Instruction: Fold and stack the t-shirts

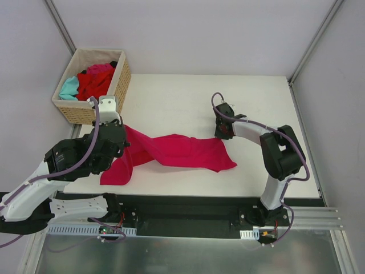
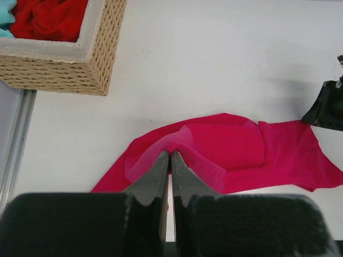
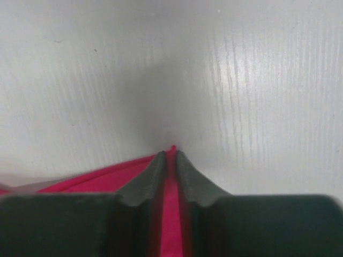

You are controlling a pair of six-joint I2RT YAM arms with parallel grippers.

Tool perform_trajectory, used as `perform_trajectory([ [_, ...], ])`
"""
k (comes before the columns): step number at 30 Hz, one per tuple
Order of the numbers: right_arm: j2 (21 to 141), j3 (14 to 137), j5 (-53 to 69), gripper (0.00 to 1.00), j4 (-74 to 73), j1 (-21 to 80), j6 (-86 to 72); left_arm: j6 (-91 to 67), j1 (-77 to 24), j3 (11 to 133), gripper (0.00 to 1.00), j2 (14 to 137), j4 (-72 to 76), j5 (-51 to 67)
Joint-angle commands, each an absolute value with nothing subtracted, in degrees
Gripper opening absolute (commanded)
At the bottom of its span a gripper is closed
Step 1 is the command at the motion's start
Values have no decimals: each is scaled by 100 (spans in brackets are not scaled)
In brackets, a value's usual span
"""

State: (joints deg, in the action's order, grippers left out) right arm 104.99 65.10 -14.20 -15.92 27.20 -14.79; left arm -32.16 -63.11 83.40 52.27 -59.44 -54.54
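A magenta-pink t-shirt [image 1: 171, 151] lies stretched and twisted across the near half of the white table. My left gripper [image 1: 121, 132] is shut on its left part; in the left wrist view [image 2: 171, 154] the jaws pinch a raised fold of the shirt [image 2: 241, 150]. My right gripper [image 1: 221, 132] is shut on the shirt's right upper corner; in the right wrist view [image 3: 170, 154] pink cloth [image 3: 107, 179] runs between the closed jaws just above the table. Red, teal and pink t-shirts [image 1: 94, 81] lie heaped in the basket.
The tan wicker basket [image 1: 121, 84] stands at the table's back left corner, also in the left wrist view [image 2: 102, 51]. The table's front edge [image 1: 188, 194] runs just past the shirt. Grey walls enclose the table at the back and sides.
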Motion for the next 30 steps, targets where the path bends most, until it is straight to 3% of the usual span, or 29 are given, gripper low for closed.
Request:
perform_trajectory([
  [1, 10652, 6653, -1274, 8, -1573, 2760, -1679, -3085, -6205, 8411, 0, 5212, -5950, -5686],
  [2, 10652, 6653, -1301, 1, -1591, 2760, -1696, -3085, -6196, 8402, 0, 5195, -5941, -5695],
  [6, 10556, 6610, -1450, 1, -1652, 2786, -1740, -3076, -6144, 8367, 0, 5177, -5933, -5748],
  [11, 9557, 6723, -2038, 1, -1862, 2953, -1390, -2840, -6029, 8542, 0, 5404, -5793, -5818],
  [19, 7447, 8460, -2627, 1, -3031, 2997, -142, -1311, -5959, 9781, 0, 5511, -4475, -5889],
  [25, 6251, 9728, -2742, 1, -3805, 3366, 895, -721, -5959, 10608, 0, 5414, -4228, -5213],
  [30, 5380, 10116, -1849, 1, -3665, 3489, 1353, -283, -5950, 10242, 0, 4844, -3386, -3475],
])
